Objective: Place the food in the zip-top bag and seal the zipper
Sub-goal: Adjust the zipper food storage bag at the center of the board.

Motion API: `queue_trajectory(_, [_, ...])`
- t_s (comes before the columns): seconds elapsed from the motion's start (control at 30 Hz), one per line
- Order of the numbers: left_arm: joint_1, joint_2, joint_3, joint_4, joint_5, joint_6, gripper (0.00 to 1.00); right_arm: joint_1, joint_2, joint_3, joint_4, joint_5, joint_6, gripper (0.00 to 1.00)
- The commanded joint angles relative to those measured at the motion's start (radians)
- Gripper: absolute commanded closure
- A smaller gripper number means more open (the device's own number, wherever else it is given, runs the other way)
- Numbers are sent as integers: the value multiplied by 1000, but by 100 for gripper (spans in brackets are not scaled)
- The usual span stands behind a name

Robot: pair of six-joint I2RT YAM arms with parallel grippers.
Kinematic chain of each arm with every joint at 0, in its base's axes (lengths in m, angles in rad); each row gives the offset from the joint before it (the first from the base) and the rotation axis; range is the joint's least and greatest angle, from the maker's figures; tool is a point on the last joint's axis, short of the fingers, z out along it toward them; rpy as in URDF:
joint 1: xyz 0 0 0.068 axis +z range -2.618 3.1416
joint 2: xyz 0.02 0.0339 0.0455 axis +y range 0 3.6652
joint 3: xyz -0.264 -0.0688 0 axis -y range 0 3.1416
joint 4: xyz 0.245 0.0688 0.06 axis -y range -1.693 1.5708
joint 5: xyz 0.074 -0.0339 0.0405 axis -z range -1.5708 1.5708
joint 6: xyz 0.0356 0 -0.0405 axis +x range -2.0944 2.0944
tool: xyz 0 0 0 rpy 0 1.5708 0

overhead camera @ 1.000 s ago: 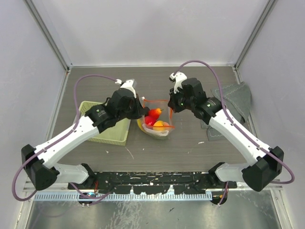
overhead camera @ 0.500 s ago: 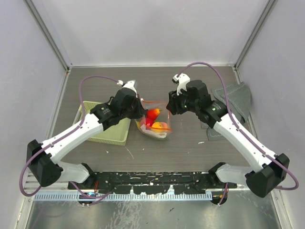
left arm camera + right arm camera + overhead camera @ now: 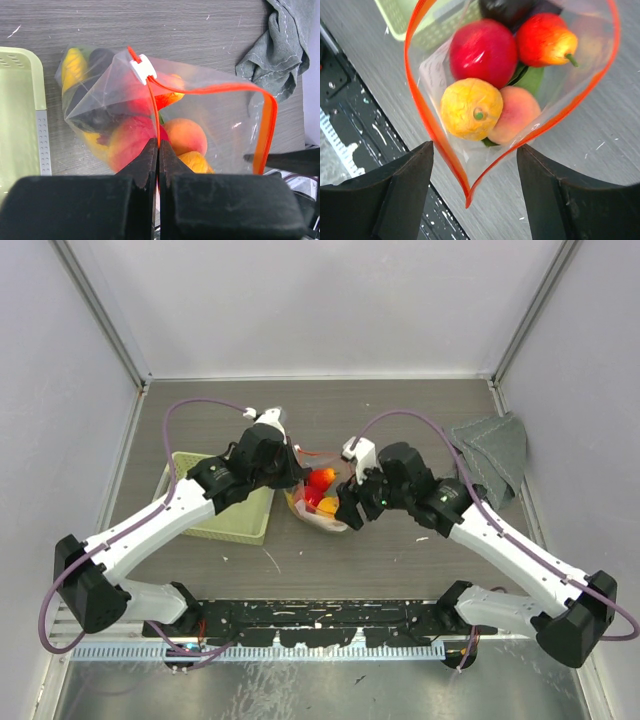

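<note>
The clear zip-top bag (image 3: 322,512) lies at the table's middle with the food (image 3: 322,483) inside. The right wrist view looks into its open mouth at a red apple (image 3: 482,50), a yellow lemon (image 3: 471,107), a peach (image 3: 517,114) and a red-yellow fruit (image 3: 545,39). My left gripper (image 3: 159,145) is shut on the red-orange zipper (image 3: 220,89), below the white slider (image 3: 142,69). My right gripper (image 3: 475,150) is open. Its fingers (image 3: 405,195) stand on either side of the mouth's near pointed end (image 3: 468,199) without touching it.
A pale green basket (image 3: 238,522) sits left of the bag, under my left arm. A grey folded cloth (image 3: 490,445) lies at the right. Grey walls close in the back and sides, and a black rail runs along the near edge.
My right gripper has let go of the bag's mouth, opened, and moved left and nearer, to the mouth's near end. The left gripper has stayed shut on the zipper.
</note>
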Motion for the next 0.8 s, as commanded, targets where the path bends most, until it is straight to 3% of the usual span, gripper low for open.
queue_trajectory(0.0, [4, -37, 22, 57, -16, -14, 100, 94, -17, -28, 21, 115, -31, 28])
queue_trajectory(0.2, [5, -38, 26, 51, -23, -14, 100, 152, 10, -29, 25, 244, -21, 36])
queue_trajectory(0.27, [5, -38, 23, 49, -27, -14, 100, 155, 3, -28, 24, 257, -22, 43])
queue_trajectory(0.4, [4, -76, 27, 47, -41, -11, 100, 156, -6, -11, 9, 283, -31, 78])
queue_trajectory(0.5, [6, -85, 38, 31, -56, 0, 100, 155, -10, 21, -9, 308, -41, 97])
queue_trajectory(0.6, [13, -102, 47, 9, -63, 12, 97, 155, -22, 47, -12, 341, -65, 99])
queue_trajectory(0.77, [45, -165, 33, -7, -50, 32, 78, 155, -24, 96, -32, 387, -106, 99])
